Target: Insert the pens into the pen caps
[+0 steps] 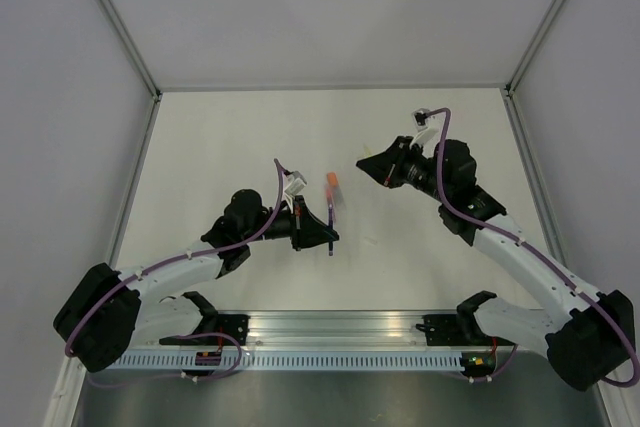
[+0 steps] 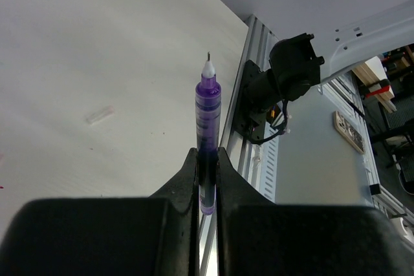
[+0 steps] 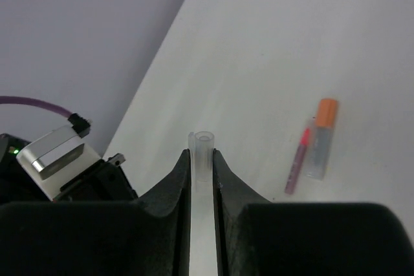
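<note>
Above the surface (image 1: 240, 137), our left claw (image 2: 207, 158) clamps a purple pen (image 2: 207, 105), tip away from the near rail (image 1: 340, 325), with the clear cap (image 3: 204, 143) clamped in our right claw (image 3: 201, 159).

A white table (image 1: 230, 137) sat inside pale grey walls (image 1: 320, 7), with a ribbed metal rail (image 1: 340, 327) running along its near edge. Metal strips (image 1: 115, 22) lined the corners.

no legible text, labels, brands or nos. anywhere, all three views checked
</note>
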Controlling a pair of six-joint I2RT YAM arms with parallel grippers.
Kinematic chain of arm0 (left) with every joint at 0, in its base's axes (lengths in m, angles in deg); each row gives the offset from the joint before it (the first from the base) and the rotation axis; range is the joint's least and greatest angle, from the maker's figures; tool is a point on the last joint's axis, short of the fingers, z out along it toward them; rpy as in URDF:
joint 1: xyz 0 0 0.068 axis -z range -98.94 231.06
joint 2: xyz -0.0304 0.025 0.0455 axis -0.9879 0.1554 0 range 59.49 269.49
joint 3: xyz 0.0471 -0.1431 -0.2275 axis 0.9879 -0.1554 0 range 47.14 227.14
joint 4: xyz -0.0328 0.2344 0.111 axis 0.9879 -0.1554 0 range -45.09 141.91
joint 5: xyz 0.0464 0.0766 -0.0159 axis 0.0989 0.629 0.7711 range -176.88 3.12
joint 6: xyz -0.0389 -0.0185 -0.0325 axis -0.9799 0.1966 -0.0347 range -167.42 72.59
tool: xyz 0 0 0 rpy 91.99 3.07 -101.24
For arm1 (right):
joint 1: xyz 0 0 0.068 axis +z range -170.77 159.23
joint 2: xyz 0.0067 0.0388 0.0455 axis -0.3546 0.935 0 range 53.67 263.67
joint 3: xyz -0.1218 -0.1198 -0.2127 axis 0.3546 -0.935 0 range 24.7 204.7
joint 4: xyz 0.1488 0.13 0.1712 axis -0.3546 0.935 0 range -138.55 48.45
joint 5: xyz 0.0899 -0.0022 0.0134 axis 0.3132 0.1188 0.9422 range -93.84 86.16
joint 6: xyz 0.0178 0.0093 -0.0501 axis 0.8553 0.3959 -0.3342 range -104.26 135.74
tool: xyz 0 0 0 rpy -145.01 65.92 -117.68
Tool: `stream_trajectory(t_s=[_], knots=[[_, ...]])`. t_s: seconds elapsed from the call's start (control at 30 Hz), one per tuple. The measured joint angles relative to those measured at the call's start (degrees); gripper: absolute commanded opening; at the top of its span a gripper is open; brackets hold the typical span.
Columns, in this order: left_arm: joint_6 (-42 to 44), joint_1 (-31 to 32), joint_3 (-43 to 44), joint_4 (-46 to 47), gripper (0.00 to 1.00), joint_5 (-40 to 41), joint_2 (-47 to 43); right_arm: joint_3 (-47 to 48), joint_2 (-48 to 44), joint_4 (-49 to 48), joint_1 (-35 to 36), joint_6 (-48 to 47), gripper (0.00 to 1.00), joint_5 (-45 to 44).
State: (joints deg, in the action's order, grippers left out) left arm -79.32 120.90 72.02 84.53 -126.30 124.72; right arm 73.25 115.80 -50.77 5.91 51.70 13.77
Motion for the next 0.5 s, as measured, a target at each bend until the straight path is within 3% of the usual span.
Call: stream_trajectory(t_s=[0.17, 0.5], knots=[[-0.37, 0.00, 0.00, 1.42, 0.02, -1.27, 0.02, -3.43, -0.48, -7.58, 6.78, 3.74, 0.00, 0.15], [-0.76, 0.00, -0.42, 2.27, 0.02, -1.68, 0.02, -3.87, -0.68, -12.24, 16.37, 4.70, 0.00, -4.61]])
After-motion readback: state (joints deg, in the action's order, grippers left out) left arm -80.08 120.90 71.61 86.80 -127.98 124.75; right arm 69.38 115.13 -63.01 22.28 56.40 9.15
